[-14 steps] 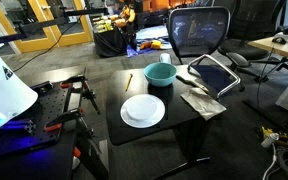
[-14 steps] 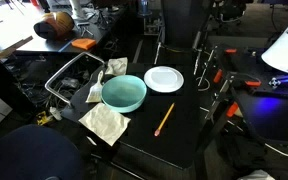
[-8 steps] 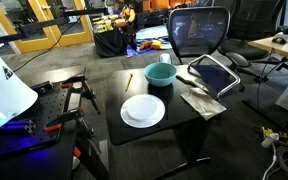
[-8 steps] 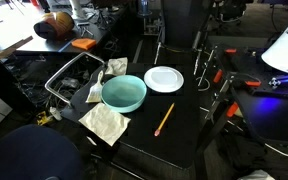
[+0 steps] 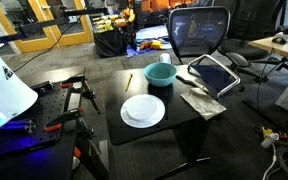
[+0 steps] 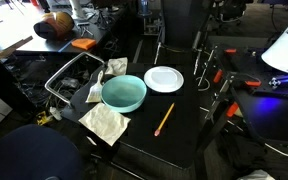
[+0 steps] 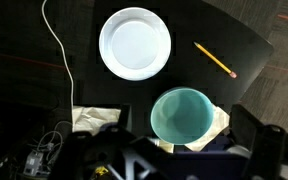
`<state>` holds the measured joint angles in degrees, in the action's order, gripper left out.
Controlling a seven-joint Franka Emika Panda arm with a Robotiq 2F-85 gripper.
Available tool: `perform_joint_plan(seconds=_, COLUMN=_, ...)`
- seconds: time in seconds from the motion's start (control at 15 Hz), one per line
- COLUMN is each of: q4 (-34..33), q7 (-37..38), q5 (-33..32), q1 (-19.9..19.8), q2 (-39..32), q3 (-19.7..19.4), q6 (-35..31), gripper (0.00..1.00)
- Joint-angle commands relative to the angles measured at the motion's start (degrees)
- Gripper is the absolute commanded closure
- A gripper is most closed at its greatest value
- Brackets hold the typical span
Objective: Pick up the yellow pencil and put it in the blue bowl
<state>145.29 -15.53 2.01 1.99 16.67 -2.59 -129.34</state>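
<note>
The yellow pencil (image 5: 128,80) lies flat on the black table, also in the exterior view (image 6: 164,119) and in the wrist view (image 7: 214,60). The blue bowl (image 5: 160,75) stands upright and empty near it, seen too in the exterior view (image 6: 124,93) and the wrist view (image 7: 180,113). My gripper (image 7: 179,148) hangs high above the table, looking straight down over the bowl. Its dark fingers stand wide apart at the bottom of the wrist view, open and empty. The gripper itself only just shows at the top edge of one exterior view.
A white plate (image 5: 143,110) (image 6: 164,79) (image 7: 135,44) lies beside the bowl. A crumpled napkin (image 6: 105,123) and a paintbrush (image 5: 214,73) lie at the table's edge by an office chair (image 5: 199,30). A white cable (image 7: 59,50) runs past the table.
</note>
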Motion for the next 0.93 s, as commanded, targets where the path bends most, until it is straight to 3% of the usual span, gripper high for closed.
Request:
perform_joint_plan(seconds=0.0, q4=5.1, q7=0.7, q5=-2.2, q1=2.3, q2=1.0, q3=3.6, q6=-7.0, gripper=0.0)
perform_joint_plan(seconds=0.47, q4=13.4, q7=0.6, q5=1.2, q1=9.0, q2=-3.1, q3=7.8, q6=-24.2, gripper=0.0)
perform_joint_plan(seconds=0.53, q4=12.0, q7=0.4, q5=-0.4, q1=8.0, q2=-1.8, q3=7.3, q6=-20.4, gripper=0.0)
perform_joint_plan(seconds=0.87, q4=12.3, q7=0.3, q5=-0.2, q1=8.4, q2=-2.4, q3=7.1, q6=-21.1, gripper=0.0)
